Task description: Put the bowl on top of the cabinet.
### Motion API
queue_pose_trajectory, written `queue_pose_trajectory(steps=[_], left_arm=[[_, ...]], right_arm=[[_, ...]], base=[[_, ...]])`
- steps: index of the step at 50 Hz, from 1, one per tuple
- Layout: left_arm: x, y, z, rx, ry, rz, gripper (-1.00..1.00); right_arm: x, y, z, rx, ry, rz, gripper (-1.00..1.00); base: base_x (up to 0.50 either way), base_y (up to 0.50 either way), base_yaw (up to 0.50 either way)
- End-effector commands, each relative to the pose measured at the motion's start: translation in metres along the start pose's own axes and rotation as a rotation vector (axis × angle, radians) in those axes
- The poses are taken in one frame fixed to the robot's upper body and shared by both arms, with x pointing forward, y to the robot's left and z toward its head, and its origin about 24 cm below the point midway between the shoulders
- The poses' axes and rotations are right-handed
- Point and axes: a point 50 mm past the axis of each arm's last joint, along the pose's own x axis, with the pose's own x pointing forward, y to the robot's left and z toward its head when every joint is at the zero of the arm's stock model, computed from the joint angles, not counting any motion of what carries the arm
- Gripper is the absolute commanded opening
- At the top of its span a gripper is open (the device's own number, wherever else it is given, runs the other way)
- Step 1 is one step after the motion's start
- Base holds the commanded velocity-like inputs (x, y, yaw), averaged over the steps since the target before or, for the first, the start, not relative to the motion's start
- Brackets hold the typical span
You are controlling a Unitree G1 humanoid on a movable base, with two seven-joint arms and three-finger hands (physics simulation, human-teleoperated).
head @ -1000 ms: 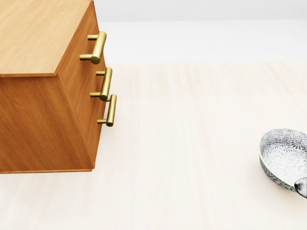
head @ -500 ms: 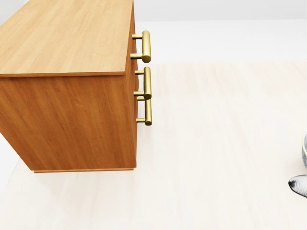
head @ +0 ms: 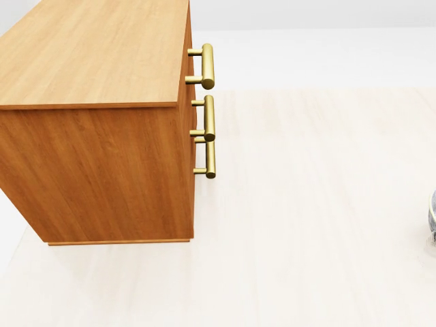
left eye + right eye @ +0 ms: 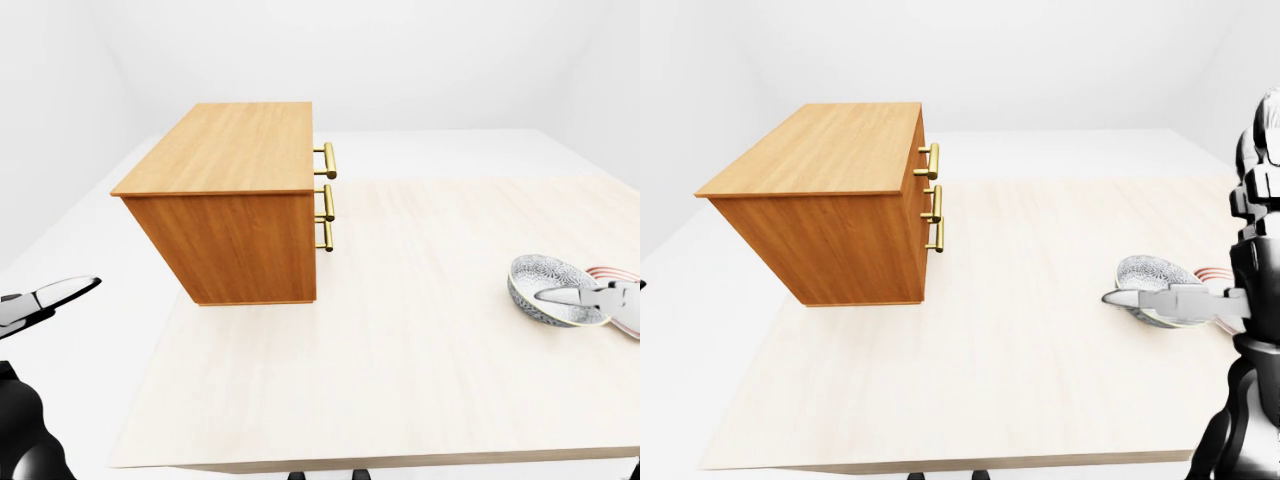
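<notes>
The grey-and-white patterned bowl (image 4: 545, 285) sits on the light table near the right edge of the left-eye view; only a sliver of the bowl (image 3: 433, 214) shows in the head view. My right hand (image 4: 562, 296) lies across its near rim with fingers stretched out to the left, not closed round it. The wooden cabinet (image 4: 235, 205) with three brass handles (image 4: 327, 190) stands at the table's upper left, its flat top (image 4: 232, 148) bare. My left hand (image 4: 65, 293) hovers open at the far left, off the table and well below-left of the cabinet.
A plate with red stripes (image 4: 614, 273) lies just right of the bowl, partly hidden by my right hand. The pale tabletop (image 4: 400, 350) stretches between cabinet and bowl. My right arm (image 4: 1250, 300) fills the right edge of the right-eye view.
The head view swung left in the first half second, so the cabinet shifted right and the bowl slid to the edge. Since then my right fingertip has left the head view.
</notes>
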Motion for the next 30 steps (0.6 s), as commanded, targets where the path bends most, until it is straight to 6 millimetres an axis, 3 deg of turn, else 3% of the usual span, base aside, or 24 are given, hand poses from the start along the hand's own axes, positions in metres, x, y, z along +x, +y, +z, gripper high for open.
queue_pose_trajectory(steps=[1, 5, 8, 19, 30], left_arm=[[0.001, 0.000, 0.003, 0.000, -0.014, 0.000, 1.00], [0.002, 0.001, 0.003, 0.000, -0.015, 0.003, 1.00], [0.002, 0.001, 0.003, -0.001, -0.016, 0.004, 1.00], [0.002, 0.000, 0.003, 0.003, -0.016, 0.001, 1.00], [0.002, -0.001, 0.004, 0.004, -0.019, -0.001, 1.00]], right_arm=[[0.004, -0.008, -0.090, -0.152, 0.421, 0.188, 1.00], [0.007, -0.008, -0.124, -0.188, 0.568, 0.242, 1.00], [0.013, -0.012, -0.137, -0.212, 0.627, 0.258, 1.00], [0.062, -0.019, -0.154, -0.333, 0.736, 0.422, 1.00], [0.054, -0.003, -0.193, -0.327, 0.976, 0.542, 1.00]], base=[[0.00, 0.00, 0.00], [0.00, 0.00, 0.00], [0.00, 0.00, 0.00], [0.00, 0.00, 0.00], [0.00, 0.00, 0.00]])
